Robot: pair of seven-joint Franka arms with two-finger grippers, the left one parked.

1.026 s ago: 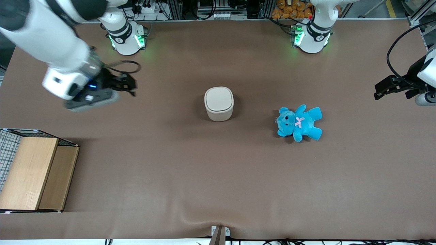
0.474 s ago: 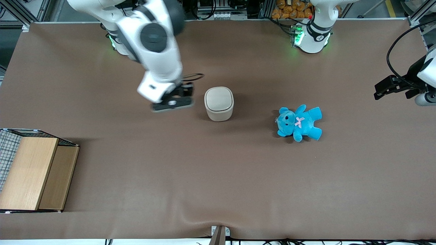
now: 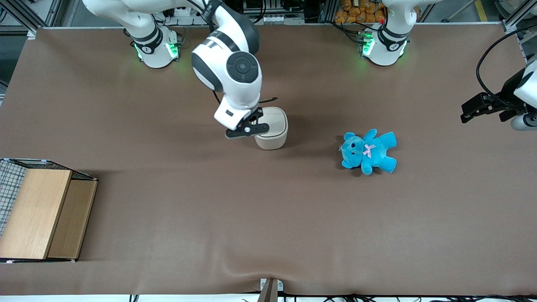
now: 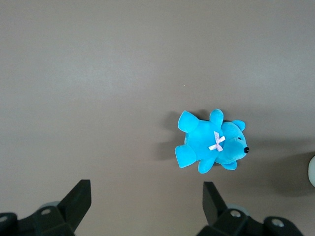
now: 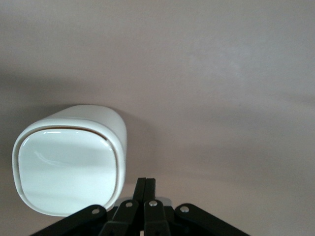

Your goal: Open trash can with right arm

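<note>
The trash can stands on the worktop with its lid down, just to one side of the right arm's tool, whose fingers are pinched together holding nothing, so opening remains undone.

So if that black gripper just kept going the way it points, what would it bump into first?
Most likely the trash can: the shut gripper points down at its lid's edge. How far above it hangs is unclear.
</note>
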